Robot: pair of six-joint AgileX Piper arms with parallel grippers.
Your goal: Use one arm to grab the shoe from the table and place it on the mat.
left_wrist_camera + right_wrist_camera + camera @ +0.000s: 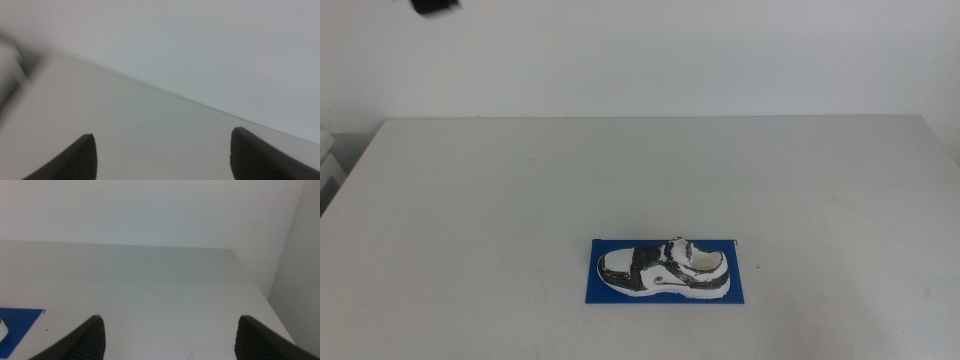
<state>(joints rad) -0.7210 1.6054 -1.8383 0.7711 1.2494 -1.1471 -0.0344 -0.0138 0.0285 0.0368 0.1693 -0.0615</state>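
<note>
The shoe (665, 271), a small white sneaker with black patches, lies on its sole on the deep blue mat (600, 290) at the table's near middle, toe to the left. No gripper is near it. A dark part of an arm (438, 6) shows at the top left edge of the middle view. My left gripper (162, 134) is open and empty, facing bare table and wall. My right gripper (171, 317) is open and empty over the table. A corner of the mat (17, 321) and a sliver of the shoe (2, 329) show at the edge of the right wrist view.
The grey table (640, 170) ends at a white wall behind. A white object (328, 165) stands off the table's left edge. The table's right edge (255, 287) shows in the right wrist view.
</note>
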